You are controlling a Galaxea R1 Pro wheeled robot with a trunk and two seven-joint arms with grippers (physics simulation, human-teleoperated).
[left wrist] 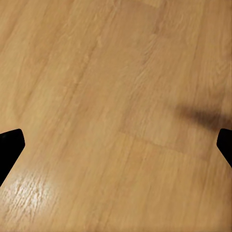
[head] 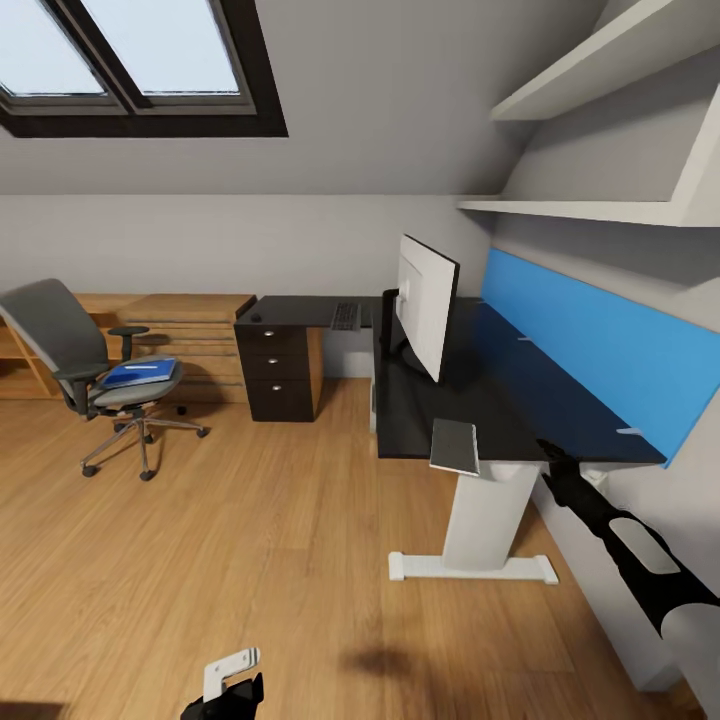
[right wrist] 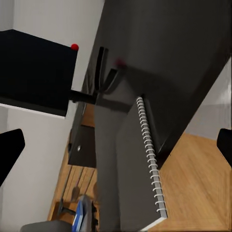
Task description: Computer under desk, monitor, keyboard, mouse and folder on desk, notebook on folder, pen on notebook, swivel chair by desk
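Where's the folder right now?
In the head view the blue folder lies on the swivel chair seat at the left of the room, well away from the desk.

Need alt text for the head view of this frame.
A black desk holds a monitor, a keyboard and a notebook overhanging its near edge. Across the wood floor, a blue folder lies on a grey swivel chair.
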